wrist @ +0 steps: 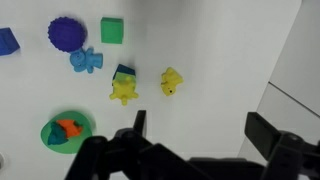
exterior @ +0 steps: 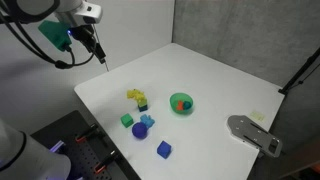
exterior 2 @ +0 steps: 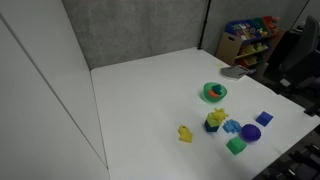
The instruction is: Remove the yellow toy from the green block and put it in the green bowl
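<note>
The yellow toy (wrist: 124,92), star-like, rests on a small block (wrist: 124,71) that shows a green top and dark sides; both also show in the exterior views, the toy (exterior 2: 215,117) on the block (exterior: 142,105). The green bowl (wrist: 66,132) (exterior: 181,102) (exterior 2: 214,92) stands close by and holds small orange and teal pieces. My gripper (wrist: 200,135) (exterior: 101,58) is open and empty. It hangs high above the white table's edge, well away from the toy.
Another small yellow piece (wrist: 171,81) lies beside the toy. A teal-green cube (wrist: 112,30), blue ball (wrist: 65,33), light blue toy (wrist: 86,61) and blue cube (wrist: 5,40) lie nearby. A grey object (exterior: 255,133) lies at the table's edge.
</note>
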`<state>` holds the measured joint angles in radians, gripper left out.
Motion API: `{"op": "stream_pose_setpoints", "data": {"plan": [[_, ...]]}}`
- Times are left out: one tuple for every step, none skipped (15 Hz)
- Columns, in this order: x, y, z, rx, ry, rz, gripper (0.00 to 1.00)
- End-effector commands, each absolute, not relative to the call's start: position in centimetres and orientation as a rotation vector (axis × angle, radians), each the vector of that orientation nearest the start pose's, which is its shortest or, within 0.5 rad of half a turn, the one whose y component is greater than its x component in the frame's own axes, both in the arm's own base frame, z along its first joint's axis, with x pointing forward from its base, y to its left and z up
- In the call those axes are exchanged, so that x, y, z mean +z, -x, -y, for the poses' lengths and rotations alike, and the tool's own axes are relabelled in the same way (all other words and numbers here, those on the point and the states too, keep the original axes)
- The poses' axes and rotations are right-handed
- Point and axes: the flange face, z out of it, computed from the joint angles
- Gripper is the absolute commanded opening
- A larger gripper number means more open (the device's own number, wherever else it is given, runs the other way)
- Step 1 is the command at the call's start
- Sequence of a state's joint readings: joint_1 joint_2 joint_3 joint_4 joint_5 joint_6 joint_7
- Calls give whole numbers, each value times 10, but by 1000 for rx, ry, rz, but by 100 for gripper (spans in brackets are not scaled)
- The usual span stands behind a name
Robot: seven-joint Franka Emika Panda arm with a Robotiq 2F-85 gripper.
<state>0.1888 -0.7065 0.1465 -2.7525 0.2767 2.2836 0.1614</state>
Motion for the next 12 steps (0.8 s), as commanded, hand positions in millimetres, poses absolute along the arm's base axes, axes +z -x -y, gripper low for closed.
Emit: {"op": "stream_pose_setpoints", "data": {"plan": [[440, -328, -119, -295, 2942, -9, 100], [440, -328, -119, -295, 2942, -9, 100], [440, -328, -119, -295, 2942, -9, 100], [440, -328, -119, -295, 2942, -9, 100], [441, -333, -119, -272, 2938, -10, 100], [444, -338, -119, -272, 2946, -16, 100], [446, -342, -119, -260, 2943, -15, 100], [448, -348, -120, -263, 2944, -22, 100], [450, -354, -120, -271, 2950, -30, 100], [453, -360, -120, -264, 2948, -34, 100], [455, -368, -120, -259, 2947, -48, 100], [457, -376, -120, -247, 2945, -60, 100]]}}
